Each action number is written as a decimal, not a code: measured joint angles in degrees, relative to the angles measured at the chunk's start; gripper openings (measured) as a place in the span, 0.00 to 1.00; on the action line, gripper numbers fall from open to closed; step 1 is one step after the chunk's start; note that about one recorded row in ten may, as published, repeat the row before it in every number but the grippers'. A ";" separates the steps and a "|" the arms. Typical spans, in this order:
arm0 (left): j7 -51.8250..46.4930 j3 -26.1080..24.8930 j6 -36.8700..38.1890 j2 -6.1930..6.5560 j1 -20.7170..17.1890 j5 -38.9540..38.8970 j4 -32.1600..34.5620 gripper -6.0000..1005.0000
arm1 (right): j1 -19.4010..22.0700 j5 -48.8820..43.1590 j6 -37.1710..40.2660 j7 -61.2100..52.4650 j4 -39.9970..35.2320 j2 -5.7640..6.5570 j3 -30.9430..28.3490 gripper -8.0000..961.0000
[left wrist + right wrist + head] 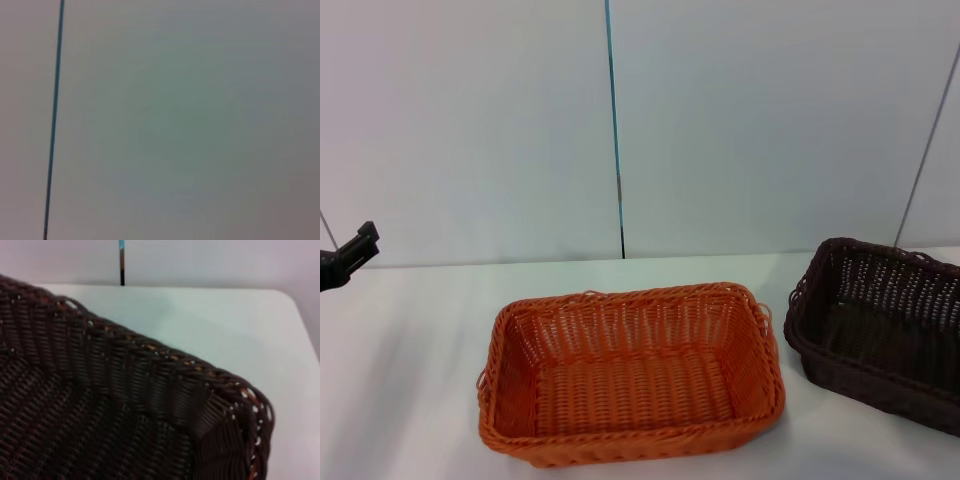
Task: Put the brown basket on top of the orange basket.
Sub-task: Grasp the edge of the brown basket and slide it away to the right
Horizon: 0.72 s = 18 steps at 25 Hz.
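Note:
The orange basket (630, 415) sits on the white table in the middle of the head view, open side up and with nothing in it. To its right stands the brown basket (880, 330), cut off by the head view's right edge and apart from the orange one. The right wrist view looks closely down on a corner and the inside of the brown basket (115, 405); the right gripper itself does not show in any view. My left gripper (348, 255) shows only as a dark part at the far left edge, well away from both baskets.
A white table (420, 330) carries both baskets and ends at a pale wall with a thin dark vertical seam (617, 150). The left wrist view shows only that wall and its seam (54, 120). The table's rounded corner (285, 300) lies beyond the brown basket.

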<state>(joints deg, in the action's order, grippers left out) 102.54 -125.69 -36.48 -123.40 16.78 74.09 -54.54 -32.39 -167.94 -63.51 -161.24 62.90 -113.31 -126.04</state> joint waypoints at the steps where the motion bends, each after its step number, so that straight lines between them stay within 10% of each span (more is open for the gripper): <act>1: -0.01 0.02 0.33 0.00 0.12 0.00 0.08 0.89 | -0.36 -0.01 0.46 0.01 -1.03 0.13 0.01 0.95; 18: -1.38 0.79 2.95 -0.04 1.63 3.69 0.75 0.89 | -5.57 -0.07 10.76 0.02 -16.88 0.63 2.74 0.95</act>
<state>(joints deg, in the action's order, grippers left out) 101.16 -124.89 -33.53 -123.43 18.41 77.78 -53.79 -37.96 -168.01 -52.76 -161.22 46.02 -112.67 -123.30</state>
